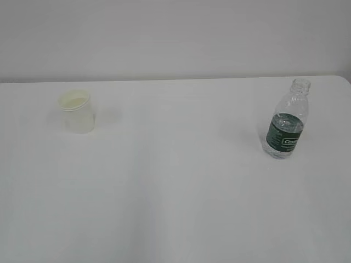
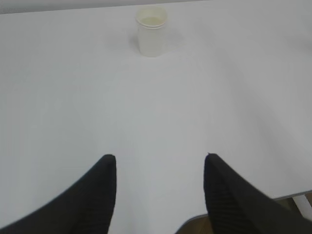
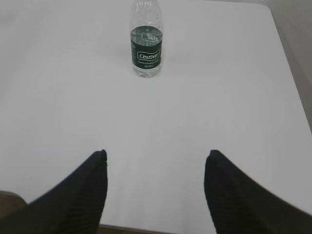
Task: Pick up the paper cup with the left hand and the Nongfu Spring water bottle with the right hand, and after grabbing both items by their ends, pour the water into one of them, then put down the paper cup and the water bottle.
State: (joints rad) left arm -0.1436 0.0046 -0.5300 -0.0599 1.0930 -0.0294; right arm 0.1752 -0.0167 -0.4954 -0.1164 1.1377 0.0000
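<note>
The white paper cup [image 1: 78, 111] stands upright at the table's back left, also far ahead in the left wrist view [image 2: 151, 31]. The capless Cestbon water bottle [image 1: 286, 121] with its dark green label stands upright at the right; clear water fills its lower part. It appears far ahead in the right wrist view [image 3: 146, 40]. My left gripper [image 2: 160, 158] hangs open over the near table edge, nothing between its black fingers. My right gripper [image 3: 157, 153] is likewise open and empty near the front edge. Neither arm shows in the exterior view.
The white table [image 1: 175, 197] stretches between cup and bottle. Its right edge [image 3: 292, 78] runs well to the right of the bottle, and its front edge [image 2: 287, 195] lies under both grippers.
</note>
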